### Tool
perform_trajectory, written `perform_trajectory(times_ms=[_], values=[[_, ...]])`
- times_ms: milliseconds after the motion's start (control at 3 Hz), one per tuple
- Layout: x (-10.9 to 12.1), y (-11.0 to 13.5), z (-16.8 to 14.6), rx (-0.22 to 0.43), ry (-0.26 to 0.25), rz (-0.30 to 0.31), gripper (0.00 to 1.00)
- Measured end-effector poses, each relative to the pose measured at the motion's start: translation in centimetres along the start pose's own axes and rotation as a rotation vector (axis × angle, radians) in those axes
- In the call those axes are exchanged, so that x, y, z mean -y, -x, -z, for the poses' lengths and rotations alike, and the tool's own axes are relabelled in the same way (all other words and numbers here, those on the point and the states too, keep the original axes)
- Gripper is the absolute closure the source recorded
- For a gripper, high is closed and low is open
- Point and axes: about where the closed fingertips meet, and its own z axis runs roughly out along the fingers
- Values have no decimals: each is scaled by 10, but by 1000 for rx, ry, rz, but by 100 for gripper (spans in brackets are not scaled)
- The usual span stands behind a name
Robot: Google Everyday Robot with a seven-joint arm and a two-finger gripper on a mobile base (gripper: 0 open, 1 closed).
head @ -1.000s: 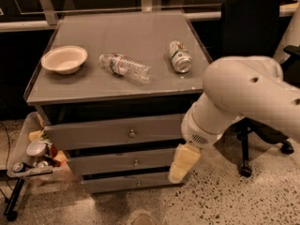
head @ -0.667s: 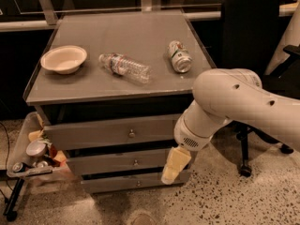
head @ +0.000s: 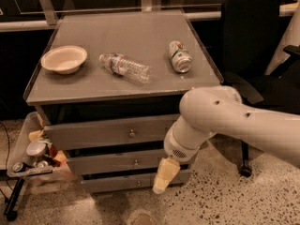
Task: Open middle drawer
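Observation:
The grey cabinet has three drawers, all shut. The middle drawer [head: 108, 163] is the medium-height grey panel with a small round metal knob [head: 136, 162] at its centre. It sits under the taller top drawer [head: 103, 134] and above the narrow bottom drawer [head: 117, 183]. My gripper [head: 162, 178] hangs cream-coloured from the white arm [head: 225, 121]. It is in front of the right part of the middle and bottom drawers, a little right of and below the knob, and holds nothing that I can see.
On the cabinet top [head: 140, 36] lie a white bowl [head: 64, 58], a plastic water bottle [head: 124, 67] and a can [head: 180, 56] on its side. A black office chair [head: 253, 41] stands at the right. A cart tray with clutter [head: 33, 153] stands at the left.
My arm has swung left and lower across the cabinet's front, and the gripper has come nearer to the drawers' centre knobs. The drawers have not moved.

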Motion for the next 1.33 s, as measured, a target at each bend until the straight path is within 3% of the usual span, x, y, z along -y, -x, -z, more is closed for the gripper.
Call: perform_trajectory(times_ms=[333, 667, 1333], values=[[-7, 7, -70, 6, 41, 30, 0], [12, 21, -163, -1, 42, 69, 0], [17, 20, -177, -4, 23, 78, 0]])
